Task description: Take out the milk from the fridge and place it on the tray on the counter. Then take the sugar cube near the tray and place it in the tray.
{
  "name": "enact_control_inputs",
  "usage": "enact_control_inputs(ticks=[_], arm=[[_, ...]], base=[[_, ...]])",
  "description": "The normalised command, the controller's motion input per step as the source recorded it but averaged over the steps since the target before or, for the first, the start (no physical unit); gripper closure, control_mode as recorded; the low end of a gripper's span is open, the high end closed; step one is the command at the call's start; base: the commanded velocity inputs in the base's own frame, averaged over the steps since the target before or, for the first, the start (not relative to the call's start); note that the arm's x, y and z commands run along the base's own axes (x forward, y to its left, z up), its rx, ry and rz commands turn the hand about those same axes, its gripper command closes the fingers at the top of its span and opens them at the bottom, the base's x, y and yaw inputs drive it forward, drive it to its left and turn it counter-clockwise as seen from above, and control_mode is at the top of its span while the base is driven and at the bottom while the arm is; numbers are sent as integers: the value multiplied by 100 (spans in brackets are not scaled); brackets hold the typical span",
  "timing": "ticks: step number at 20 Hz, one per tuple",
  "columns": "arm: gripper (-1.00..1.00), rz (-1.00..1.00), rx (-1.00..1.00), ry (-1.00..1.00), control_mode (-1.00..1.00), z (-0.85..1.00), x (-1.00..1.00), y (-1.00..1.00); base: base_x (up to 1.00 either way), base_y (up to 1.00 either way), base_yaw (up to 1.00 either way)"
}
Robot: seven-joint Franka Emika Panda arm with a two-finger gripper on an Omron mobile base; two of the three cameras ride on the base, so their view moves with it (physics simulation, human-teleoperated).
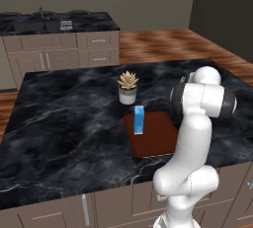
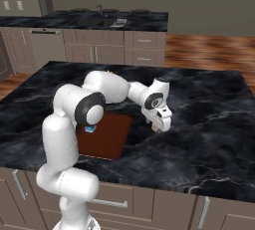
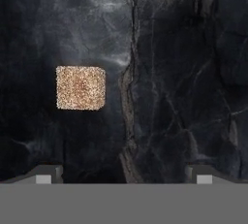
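The bright-blue milk stands upright on the left part of the reddish-brown tray, which lies on the black marble counter. In the right base view my gripper points down at the counter just right of the tray. A sliver of the milk shows behind my elbow. The hand view looks straight down on the tan speckled sugar cube lying on the marble, off to the left of the line between my fingers. My gripper is open and holds nothing. The fridge is out of view.
A small potted succulent stands on the counter just behind the tray. A farther black-topped counter with a sink runs along the back wall. Bare marble stretches to the right of my gripper.
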Motion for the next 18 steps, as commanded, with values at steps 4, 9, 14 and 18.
enact_control_inputs(ticks=[4,9,14,18], arm=[[-100,0,0,0,-100,-24,12,-7],[-100,0,0,0,-100,-11,28,3],[-100,0,0,0,-100,-2,43,0],[-100,0,0,0,-100,-10,40,0]], base=[[0,0,0],[0,0,0],[0,0,0],[0,0,0]])
